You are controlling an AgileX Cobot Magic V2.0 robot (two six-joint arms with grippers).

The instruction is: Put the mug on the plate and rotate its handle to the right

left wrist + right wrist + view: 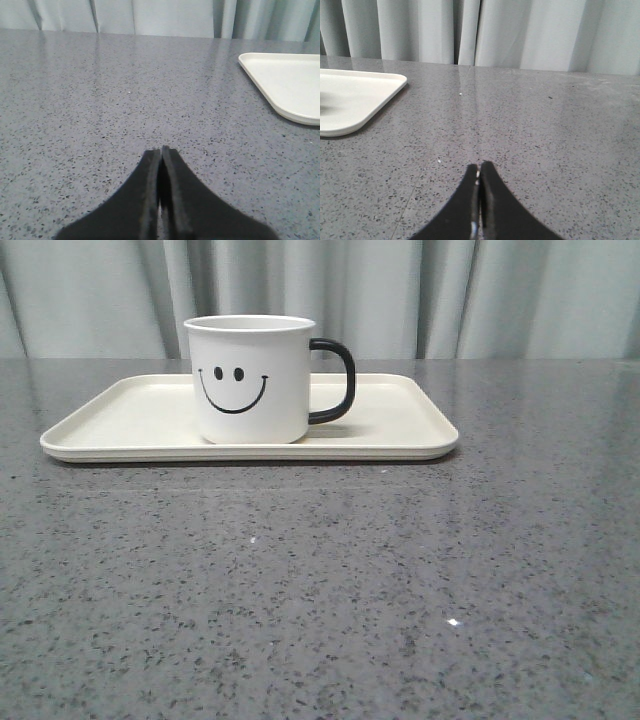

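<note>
In the front view the white mug [252,380] stands upright on the cream plate [400,430], its black smiley face turned toward the camera. Its black handle [335,380] points to the right. No arm shows in the front view. My left gripper [161,149] is shut with nothing in it, low over the grey table, and a corner of the plate [287,82] lies some way off. My right gripper [479,165] is shut and empty too, over bare table, with a corner of the plate [355,95] well apart from it. The mug is out of both wrist views.
The grey speckled table [320,590] stretches from the plate to the near edge. Pale grey curtains [450,290] hang behind its far edge.
</note>
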